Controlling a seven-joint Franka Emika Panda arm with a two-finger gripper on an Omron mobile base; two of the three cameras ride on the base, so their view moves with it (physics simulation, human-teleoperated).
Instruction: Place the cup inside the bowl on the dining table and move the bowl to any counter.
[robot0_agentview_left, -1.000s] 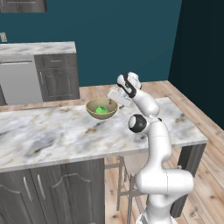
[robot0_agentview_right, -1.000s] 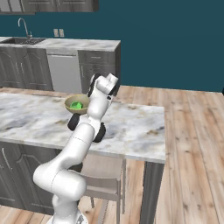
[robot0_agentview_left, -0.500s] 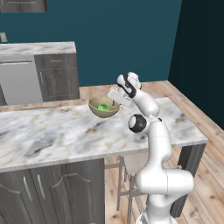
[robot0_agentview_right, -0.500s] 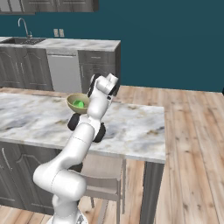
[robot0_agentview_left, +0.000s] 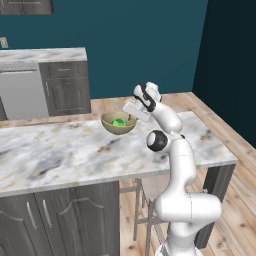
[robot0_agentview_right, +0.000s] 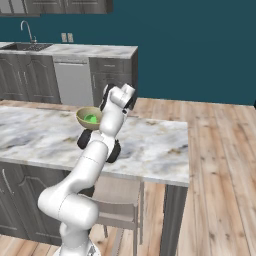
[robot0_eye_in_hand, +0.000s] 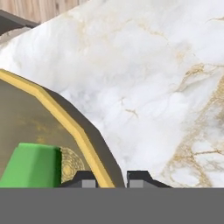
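Hand view: the gripper (robot0_eye_in_hand: 110, 177) pinches the bowl (robot0_eye_in_hand: 30, 118) rim between narrow fingers; the cup (robot0_eye_in_hand: 33, 165) lies inside; the bowl is held above the dining table (robot0_agentview_left: 65, 155).

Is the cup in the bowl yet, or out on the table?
In: the green cup sits inside the bowl, below its rim.

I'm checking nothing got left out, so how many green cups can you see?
1. The cup sits inside the bowl held above the dining table; none elsewhere.
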